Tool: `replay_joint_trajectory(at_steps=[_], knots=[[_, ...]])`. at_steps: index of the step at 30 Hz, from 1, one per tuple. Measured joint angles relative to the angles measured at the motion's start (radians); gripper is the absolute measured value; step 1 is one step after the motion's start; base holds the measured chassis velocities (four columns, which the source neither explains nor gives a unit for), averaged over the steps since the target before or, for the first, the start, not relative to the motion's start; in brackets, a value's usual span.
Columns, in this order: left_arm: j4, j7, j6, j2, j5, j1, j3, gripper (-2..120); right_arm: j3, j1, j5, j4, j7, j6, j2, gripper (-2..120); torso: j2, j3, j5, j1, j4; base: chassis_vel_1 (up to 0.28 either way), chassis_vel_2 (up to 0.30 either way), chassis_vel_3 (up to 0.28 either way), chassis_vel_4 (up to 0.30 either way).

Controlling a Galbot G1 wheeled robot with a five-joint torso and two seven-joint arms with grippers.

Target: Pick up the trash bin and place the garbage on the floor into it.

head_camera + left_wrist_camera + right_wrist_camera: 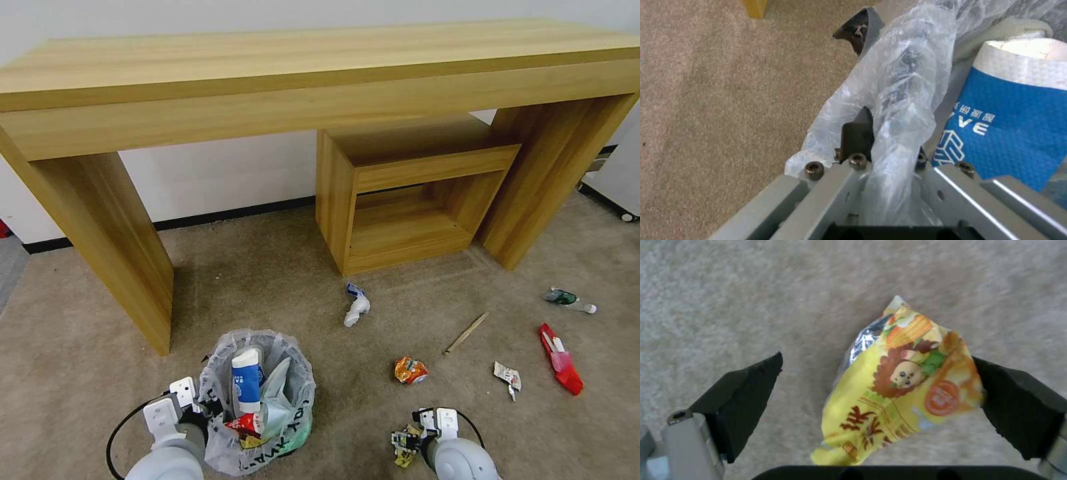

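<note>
The trash bin (257,400), black with a translucent bag, stands on the beige floor (87,347). It holds a blue-white carton (247,381) and a crumpled red wrapper (243,423). My left gripper (193,400) is shut on the bin's bag-covered rim (902,110), one dark finger (858,133) outside it. My right gripper (880,406) hangs open low over the carpet, its pads (742,403) either side of a yellow snack wrapper (902,386). More garbage lies ahead: a white tissue (357,308), an orange can (410,370), a wooden stick (467,333), a red wrapper (561,360) and a green-labelled bottle (568,299).
A long wooden desk (267,73) spans the back, its left leg (113,233) close behind the bin. A small wooden cubby (407,193) sits under it. A small paper scrap (509,377) lies near the red wrapper. A white wheeled unit (620,180) stands far right.
</note>
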State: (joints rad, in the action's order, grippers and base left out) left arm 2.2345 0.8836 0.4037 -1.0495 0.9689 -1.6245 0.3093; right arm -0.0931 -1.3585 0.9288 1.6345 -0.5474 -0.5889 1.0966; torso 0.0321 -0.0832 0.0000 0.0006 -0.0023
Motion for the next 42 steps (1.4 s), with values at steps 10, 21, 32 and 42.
replay_joint_trajectory(at_steps=[10, 21, 32, 42], knots=[[-0.007, 0.000, -0.003, 0.005, 0.001, 0.002, 0.000, 1, 0.029, 0.019, -0.009, -0.037, -0.006, 0.020, 0.020, 88, 0.000, 0.000, 0.0000, 0.000, 0.0001, 0.000, 0.000, 0.000, 0.000], [-0.017, 0.003, -0.005, 0.009, 0.004, 0.024, -0.017, 1, 0.041, 0.030, -0.004, -0.024, -0.038, 0.022, 0.008, 49, 0.000, 0.000, 0.0002, 0.000, 0.0000, 0.000, 0.000, 0.000, 0.000], [-0.029, 0.005, -0.010, 0.004, 0.006, 0.038, -0.031, 1, 0.044, 0.043, 0.011, -0.015, -0.047, 0.020, -0.010, 7, 0.000, 0.000, 0.0002, 0.000, 0.0001, 0.000, 0.000, 0.000, 0.000], [-0.029, 0.008, -0.009, 0.007, 0.015, 0.037, -0.031, 1, -0.001, 0.052, 0.045, 0.070, -0.042, 0.015, -0.044, 0, 0.000, 0.000, 0.0000, 0.000, 0.0000, 0.000, 0.000, 0.000, 0.000]])
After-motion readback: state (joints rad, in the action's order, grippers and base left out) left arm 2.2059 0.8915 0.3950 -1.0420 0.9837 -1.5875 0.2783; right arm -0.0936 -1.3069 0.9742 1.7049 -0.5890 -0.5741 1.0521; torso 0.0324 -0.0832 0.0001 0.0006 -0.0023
